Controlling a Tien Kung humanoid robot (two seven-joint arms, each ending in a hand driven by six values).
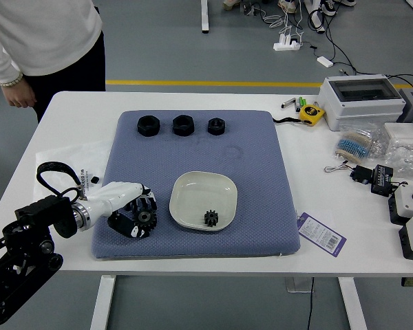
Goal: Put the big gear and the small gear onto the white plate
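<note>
As left arm point(29, 242) slants inward, left hand point(118, 199) clamps big gear point(146, 218) beside white plate point(204, 191).

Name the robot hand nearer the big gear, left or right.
Left. The left hand is right at the big gear, its thumb and fingers around it, left of the plate. The right hand is out of view.

Left hand point(117, 198) closed on big gear point(146, 218), just off white plate point(198, 190), 8–9 o'clock. Small gear point(211, 218) on plate, 5 o'clock. Person point(47, 36) at bench's point(82, 113) 10 o'clock, one hand point(19, 94) hanging down.
</note>
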